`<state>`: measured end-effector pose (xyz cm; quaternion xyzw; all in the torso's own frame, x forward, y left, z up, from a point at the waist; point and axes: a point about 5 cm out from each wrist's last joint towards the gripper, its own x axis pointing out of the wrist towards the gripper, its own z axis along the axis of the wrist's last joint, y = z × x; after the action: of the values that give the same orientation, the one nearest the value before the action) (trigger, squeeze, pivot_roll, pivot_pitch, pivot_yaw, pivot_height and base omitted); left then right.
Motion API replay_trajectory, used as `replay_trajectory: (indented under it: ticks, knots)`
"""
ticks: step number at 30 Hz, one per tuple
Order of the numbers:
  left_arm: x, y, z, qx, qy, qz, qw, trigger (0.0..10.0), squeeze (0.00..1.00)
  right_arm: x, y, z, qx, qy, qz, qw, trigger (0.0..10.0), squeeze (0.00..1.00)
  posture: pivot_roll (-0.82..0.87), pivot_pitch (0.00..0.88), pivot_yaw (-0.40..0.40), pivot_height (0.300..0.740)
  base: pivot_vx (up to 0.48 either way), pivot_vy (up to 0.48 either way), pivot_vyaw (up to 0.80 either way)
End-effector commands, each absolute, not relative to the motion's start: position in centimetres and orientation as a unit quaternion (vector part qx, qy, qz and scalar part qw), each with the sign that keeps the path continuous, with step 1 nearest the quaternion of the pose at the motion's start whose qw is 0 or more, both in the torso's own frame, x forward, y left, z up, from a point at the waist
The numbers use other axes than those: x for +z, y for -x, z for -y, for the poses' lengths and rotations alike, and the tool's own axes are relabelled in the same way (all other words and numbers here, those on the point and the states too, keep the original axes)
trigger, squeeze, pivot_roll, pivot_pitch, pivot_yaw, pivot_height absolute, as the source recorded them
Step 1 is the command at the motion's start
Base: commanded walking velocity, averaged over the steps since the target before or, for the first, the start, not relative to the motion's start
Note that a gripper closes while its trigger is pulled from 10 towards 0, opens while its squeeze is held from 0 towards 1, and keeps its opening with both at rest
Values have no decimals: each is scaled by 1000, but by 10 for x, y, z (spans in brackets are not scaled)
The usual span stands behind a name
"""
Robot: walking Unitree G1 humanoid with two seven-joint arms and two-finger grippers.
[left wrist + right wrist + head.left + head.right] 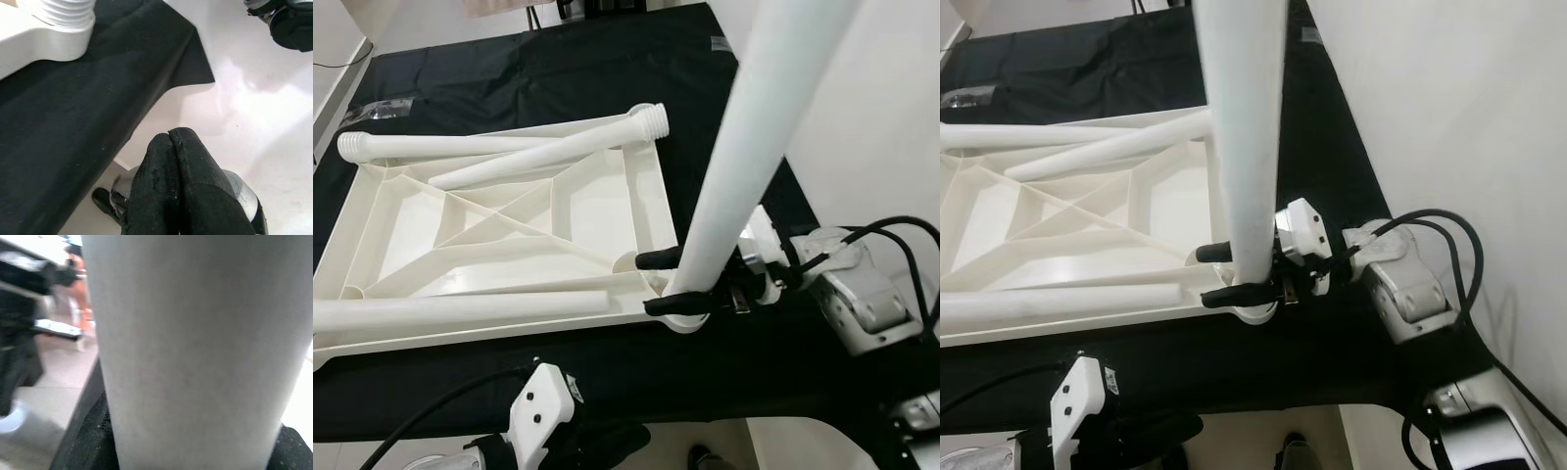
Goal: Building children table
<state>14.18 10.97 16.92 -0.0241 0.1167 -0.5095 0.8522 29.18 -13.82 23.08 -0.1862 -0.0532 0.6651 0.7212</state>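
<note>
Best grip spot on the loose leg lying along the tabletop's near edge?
Judging by its pose, mid-shaft on the near loose leg: it lies flat along the upturned tabletop's near rim, so come from above with jaws across the round shaft. The left gripper is free.

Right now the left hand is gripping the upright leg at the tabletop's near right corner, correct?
Not the left: the right hand grips the upright leg at the tabletop's near right corner, as the left eye view shows. The left hand hangs shut below the table edge.
</note>
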Motion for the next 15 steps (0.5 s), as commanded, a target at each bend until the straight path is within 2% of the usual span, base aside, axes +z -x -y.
replay_trajectory:
  ticks: [1, 4, 5, 8, 9, 10, 12, 14, 15]
  knots:
    - [164, -140, -111, -509, 24, -131, 851, 10000, 0, 163, -288, 148, 633, 153, -123, 748, 10000, 0, 42, 332, 77, 740, 0, 0, 0]
    - [163, -141, -110, -507, 24, -128, 852, 10000, 0, 159, -278, 149, 573, 124, -154, 795, 10000, 0, 27, 328, 66, 740, 0, 0, 0]
    - [163, -141, -110, -507, 24, -128, 852, 10000, 0, 159, -278, 149, 573, 124, -154, 795, 10000, 0, 27, 328, 66, 740, 0, 0, 0]
    - [161, -143, -109, -506, 25, -127, 853, 10000, 0, 159, -268, 149, 443, 92, -149, 879, 10000, 0, 11, 321, 51, 740, 0, 0, 0]
    - [161, -143, -109, -506, 25, -127, 853, 10000, 0, 159, -268, 149, 443, 92, -149, 879, 10000, 0, 11, 321, 51, 740, 0, 0, 0]
    - [161, -144, -109, -506, 25, -126, 853, 10000, 0, 161, -264, 148, 393, 89, -134, 905, 10000, 0, 9, 316, 50, 740, 0, 0, 0]
    - [161, -144, -109, -506, 25, -126, 853, 10000, 0, 161, -264, 148, 393, 89, -134, 905, 10000, 0, 9, 316, 50, 740, 0, 0, 0]
    - [159, -146, -109, -506, 25, -126, 853, 10000, 0, 165, -251, 135, 303, 51, -86, 948, 10000, 0, -3, 300, 50, 740, 0, 0, 0]
    - [159, -146, -109, -506, 25, -126, 853, 10000, 0, 165, -251, 135, 303, 51, -86, 948, 10000, 0, -3, 300, 50, 740, 0, 0, 0]
